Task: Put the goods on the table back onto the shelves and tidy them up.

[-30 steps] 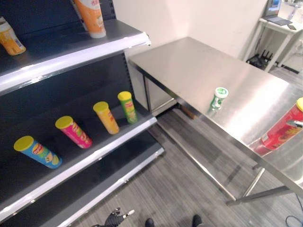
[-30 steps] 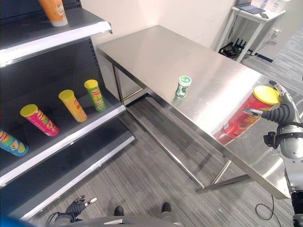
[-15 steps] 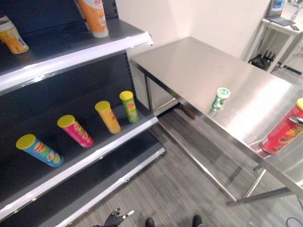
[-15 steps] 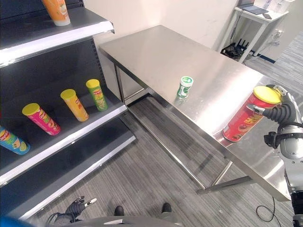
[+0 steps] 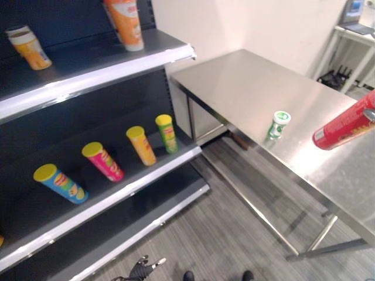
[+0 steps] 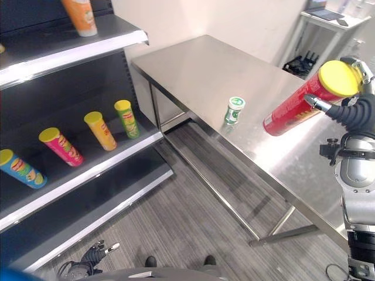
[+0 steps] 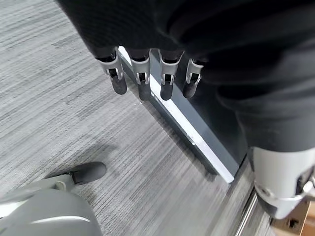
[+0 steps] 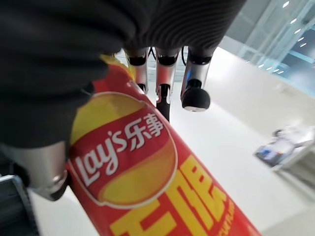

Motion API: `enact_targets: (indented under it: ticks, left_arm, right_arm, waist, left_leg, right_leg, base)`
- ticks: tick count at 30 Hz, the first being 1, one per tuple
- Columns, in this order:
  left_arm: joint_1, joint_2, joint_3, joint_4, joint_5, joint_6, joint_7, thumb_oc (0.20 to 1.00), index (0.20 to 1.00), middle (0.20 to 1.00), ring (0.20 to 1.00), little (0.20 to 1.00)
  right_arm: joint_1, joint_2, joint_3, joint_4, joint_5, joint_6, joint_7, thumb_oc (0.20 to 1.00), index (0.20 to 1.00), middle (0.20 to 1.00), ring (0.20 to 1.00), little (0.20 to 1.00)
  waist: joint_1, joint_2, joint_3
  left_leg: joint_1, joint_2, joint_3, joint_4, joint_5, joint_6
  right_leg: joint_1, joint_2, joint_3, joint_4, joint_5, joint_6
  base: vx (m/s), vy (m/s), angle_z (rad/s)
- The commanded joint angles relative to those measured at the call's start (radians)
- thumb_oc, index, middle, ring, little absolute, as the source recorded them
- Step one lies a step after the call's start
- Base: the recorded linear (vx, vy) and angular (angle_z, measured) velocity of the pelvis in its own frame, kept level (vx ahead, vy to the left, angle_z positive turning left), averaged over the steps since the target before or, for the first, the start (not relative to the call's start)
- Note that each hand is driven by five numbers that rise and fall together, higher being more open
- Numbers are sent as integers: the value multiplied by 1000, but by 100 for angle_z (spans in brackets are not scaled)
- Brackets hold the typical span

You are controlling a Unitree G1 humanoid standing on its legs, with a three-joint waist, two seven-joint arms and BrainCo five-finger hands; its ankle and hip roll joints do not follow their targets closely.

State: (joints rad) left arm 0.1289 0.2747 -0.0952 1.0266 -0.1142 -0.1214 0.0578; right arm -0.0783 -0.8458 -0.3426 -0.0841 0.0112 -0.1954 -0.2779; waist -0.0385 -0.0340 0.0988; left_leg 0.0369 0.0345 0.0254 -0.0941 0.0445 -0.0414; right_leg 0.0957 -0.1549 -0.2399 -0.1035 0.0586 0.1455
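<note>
My right hand [image 6: 358, 109] is shut on a red chip can [image 6: 296, 105] with a yellow lid and holds it tilted in the air above the steel table [image 6: 193, 64]. Close up, its fingers [image 8: 193, 93] curl round the red can [image 8: 147, 187]. A small green-and-white cup [image 5: 279, 124] stands upright near the table's front edge. On the dark middle shelf [image 5: 117, 181] stand a blue can [image 5: 58, 182], a pink can [image 5: 102, 161], a yellow can [image 5: 142, 145] and a green can [image 5: 167, 133]. My left hand [image 7: 147, 73] hangs open low over the floor.
The top shelf [image 5: 99, 64] carries an orange can [image 5: 126, 23] and a smaller orange one [image 5: 30, 47]. A white desk [image 5: 351, 32] stands at the back right. Grey plank floor [image 5: 234, 234] runs between the shelves and the table.
My right hand has lifted the red can off the table and up into the air. The head camera has shifted slightly; the cup and shelf cans stay put.
</note>
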Motion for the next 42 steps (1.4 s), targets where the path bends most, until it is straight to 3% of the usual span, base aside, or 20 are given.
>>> enact_targets:
  ticks: [1, 3, 4, 7, 8, 9, 11, 12, 15, 17, 20, 22, 25, 26, 28, 31, 33, 34, 36, 42]
  left_arm:
    - [-60, 46, 5, 12, -28, -13, 12, 1000, 1000, 1000, 1000, 1000]
    - [-53, 49, 7, -12, -44, -16, 14, 1000, 1000, 1000, 1000, 1000]
    - [-54, 41, 2, -28, -57, -21, 17, 1000, 1000, 1000, 1000, 1000]
    - [-57, 33, -5, -34, -58, -22, 18, 1000, 1000, 1000, 1000, 1000]
    - [-60, 26, -6, -39, -56, -24, 18, 1000, 1000, 1000, 1000, 1000]
    - [-48, 27, 9, -40, -53, -30, 16, 1000, 1000, 1000, 1000, 1000]
    - [-42, 28, 27, -38, -54, -32, 17, 1000, 1000, 1000, 1000, 1000]
    - [-43, 27, 27, -38, -54, -32, 17, 1000, 1000, 1000, 1000, 1000]
    - [-28, 30, 55, -30, -54, -39, 19, 1000, 1000, 1000, 1000, 1000]
    - [-22, 31, 53, -48, -42, -43, 19, 1000, 1000, 1000, 1000, 1000]
    - [-14, 31, 48, -60, -26, -40, 13, 1000, 1000, 1000, 1000, 1000]
    - [-28, 42, 51, -45, -11, -35, 20, 1000, 1000, 1000, 1000, 1000]
    - [-44, 60, 58, -45, -9, -31, 25, 1000, 1000, 1000, 1000, 1000]
    - [-50, 71, 74, -42, -11, -34, 35, 1000, 1000, 1000, 1000, 1000]
    - [-53, 84, 86, -55, -21, -31, 38, 1000, 1000, 1000, 1000, 1000]
    - [-69, 99, 75, -60, -7, -23, 24, 1000, 1000, 1000, 1000, 1000]
    - [-72, 103, 67, -50, 5, -18, 9, 1000, 1000, 1000, 1000, 1000]
    - [-73, 103, 67, -49, 5, -18, 9, 1000, 1000, 1000, 1000, 1000]
    - [-78, 94, 56, -19, 14, -11, 3, 1000, 1000, 1000, 1000, 1000]
    - [-89, 68, 47, -10, 26, -8, -7, 1000, 1000, 1000, 1000, 1000]
  right_arm:
    - [-126, -72, -38, -48, 39, -75, -27, 200, 200, 200, 200, 200]
    - [-136, -78, -30, -75, 41, -85, -21, 200, 200, 200, 200, 200]
    - [-127, -92, -45, -86, 33, -85, -23, 200, 200, 200, 200, 200]
    - [-109, -110, -71, -92, 15, -82, -35, 200, 200, 200, 200, 200]
    - [-97, -128, -86, -94, -3, -77, -42, 200, 200, 200, 200, 200]
    - [-81, -143, -107, -99, -19, -72, -52, 200, 200, 200, 200, 200]
    - [-65, -147, -123, -104, -18, -70, -49, 200, 200, 200, 200, 200]
    - [-64, -148, -124, -105, -18, -69, -49, 200, 200, 200, 200, 200]
    - [-37, -142, -146, -119, -18, -66, -35, 200, 200, 200, 200, 200]
    - [-22, -134, -158, -129, -25, -62, -32, 200, 200, 200, 200, 200]
    - [-11, -102, -169, -147, -28, -51, -24, 200, 200, 200, 200, 200]
    - [-11, -68, -157, -146, -42, -37, -24, 200, 200, 200, 200, 200]
    - [-26, -41, -128, -153, -53, -28, -24, 200, 200, 200, 200, 200]
    - [-40, -30, -100, -154, -70, -15, -23, 200, 200, 200, 200, 200]
    - [-46, -13, -82, -162, -74, -10, -17, 200, 200, 200, 200, 200]
    - [-18, 8, -84, -174, -59, -12, 6, 200, 200, 200, 200, 200]
    - [-8, 14, -93, -173, -29, -19, 26, 200, 200, 200, 200, 200]
    - [-9, 14, -94, -173, -28, -20, 26, 200, 200, 200, 200, 200]
    - [-23, 28, -56, -173, 10, -39, 58, 200, 200, 200, 200, 200]
    - [-25, 18, 7, -175, 12, -50, 91, 200, 200, 200, 200, 200]
  waist:
    - [46, -20, 24]
    - [65, -15, 43]
    - [84, -11, 71]
    - [80, -5, 77]
    - [73, -8, 82]
    - [62, -13, 84]
    - [48, -7, 81]
    - [48, -5, 80]
    - [26, 28, 61]
    - [22, 39, 57]
    - [21, 36, 49]
    - [30, 11, 51]
    - [34, -18, 56]
    - [36, -21, 56]
    - [34, -19, 63]
    - [-3, -18, 68]
    - [-10, -13, 68]
    - [-10, -13, 69]
    - [-19, -21, 85]
    - [-41, -36, 114]
  left_leg:
    - [4, 96, -9, 32, -68, -81]
    - [-27, 110, -46, 41, -37, -100]
    - [-81, 115, -113, 39, 6, -122]
    - [-117, 118, -126, 28, 44, -138]
    - [-132, 136, -83, 27, 56, -150]
    - [-113, 229, 29, 39, 53, -151]
    - [-75, 301, 73, 37, 85, -164]
    - [-78, 301, 72, 34, 90, -163]
    - [-35, 390, 111, 27, 167, -217]
    - [-32, 381, 107, 32, 157, -220]
    - [-44, 343, 135, 77, 46, -204]
    - [-74, 279, 132, 145, -41, -175]
    - [-97, 214, 130, 158, -87, -129]
    - [-91, 169, 141, 123, -100, -100]
    - [-92, 128, 147, 110, -105, -71]
    - [-82, 72, 115, 81, -97, -39]
    - [-62, 45, 97, 51, -91, -22]
    - [-63, 46, 97, 49, -86, -22]
    - [-28, 1, 79, 14, -84, -1]
    - [1, -47, 44, 11, -99, 11]
  right_leg:
    - [23, 25, 55, 69, -178, 0]
    - [24, 49, 46, 69, -196, -17]
    - [30, 70, 0, 69, -220, -38]
    - [30, 73, -53, 62, -219, -43]
    - [34, 66, -76, 57, -219, -41]
    - [29, 31, -114, 60, -207, -31]
    - [16, 7, -136, 66, -193, -23]
    - [12, 8, -137, 65, -188, -24]
    - [11, -37, -181, 64, -167, 7]
    - [17, -65, -198, 60, -145, 27]
    - [34, -125, -216, 59, -106, 56]
    - [26, -211, -220, 72, -40, 86]
    - [-15, -279, -208, 93, 39, 107]
    - [-51, -332, -205, 98, 139, 116]
    - [-76, -350, -182, 126, 147, 111]
    - [-111, -217, 10, 193, 10, 70]
    - [-119, -113, 82, 205, -82, 47]
    - [-121, -112, 82, 204, -79, 46]
    - [-189, 12, 104, 162, -87, 17]
    - [-258, 115, 113, 102, -48, 21]
  base:
    - [-134, -225, 61]
    - [-185, -246, 52]
    - [-246, -247, 95]
    - [-136, -69, 167]
    - [-129, 154, 140]
    - [-137, 214, 95]
    - [-92, 220, 78]
    - [-53, 192, 54]
    - [-6, 373, 48]
    - [29, 346, 31]
    - [67, 387, 40]
    - [43, 488, 56]
    - [-39, 414, 22]
    - [-91, 575, 25]
    - [-50, 490, 0]
    - [66, 356, 20]
    - [102, 225, 42]
    - [96, 153, 23]
    - [103, 189, 11]
    - [93, 85, 24]
